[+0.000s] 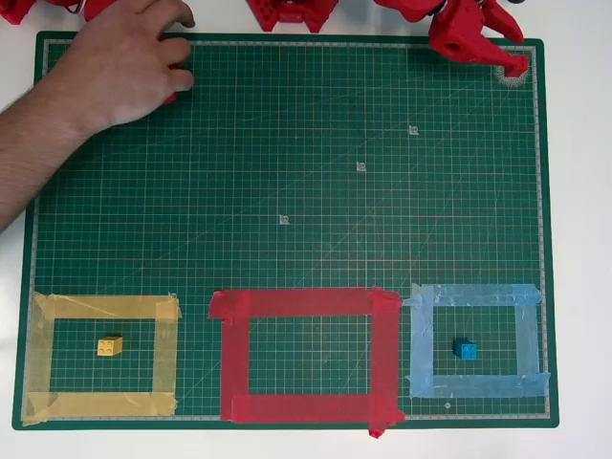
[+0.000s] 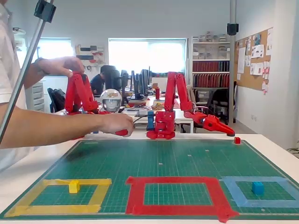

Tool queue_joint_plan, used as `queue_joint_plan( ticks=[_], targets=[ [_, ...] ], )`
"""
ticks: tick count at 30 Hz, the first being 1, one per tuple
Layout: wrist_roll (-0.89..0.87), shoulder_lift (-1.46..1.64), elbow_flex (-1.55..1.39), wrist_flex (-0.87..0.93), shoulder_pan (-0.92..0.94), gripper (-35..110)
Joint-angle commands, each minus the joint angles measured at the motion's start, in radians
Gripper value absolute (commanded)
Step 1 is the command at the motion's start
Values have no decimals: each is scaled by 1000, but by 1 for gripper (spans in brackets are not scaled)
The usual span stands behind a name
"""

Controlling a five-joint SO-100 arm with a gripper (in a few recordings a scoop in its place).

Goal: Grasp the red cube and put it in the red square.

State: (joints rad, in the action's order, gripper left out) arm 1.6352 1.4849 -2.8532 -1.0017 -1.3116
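Basically nothing done: red cube (image 2: 237, 140) sits at the mat's (image 1: 287, 143) far corner, just beside the gripper (image 2: 224, 128); jaw state unclear, nothing visibly held. Red square (image 1: 306, 303) empty.

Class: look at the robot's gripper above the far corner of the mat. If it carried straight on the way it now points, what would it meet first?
Probably the red cube. In the fixed view the gripper slopes down toward it, apart from it; overhead, its tip overlaps the cube at the mat's corner. Depth is unclear, so it could instead land on the mat beside it.
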Motion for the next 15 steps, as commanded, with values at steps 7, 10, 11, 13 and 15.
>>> queue_joint_plan(
  ticks=[7, 10, 11, 13, 15],
  targets=[
    [-8, -52, 132, -31, -32, 16],
    [-8, -72, 150, -31, -35, 18],
    [-8, -77, 153, -31, -35, 18],
    [-8, -84, 156, -29, -37, 18],
    [-8, -89, 156, -29, -38, 18]
  ],
)
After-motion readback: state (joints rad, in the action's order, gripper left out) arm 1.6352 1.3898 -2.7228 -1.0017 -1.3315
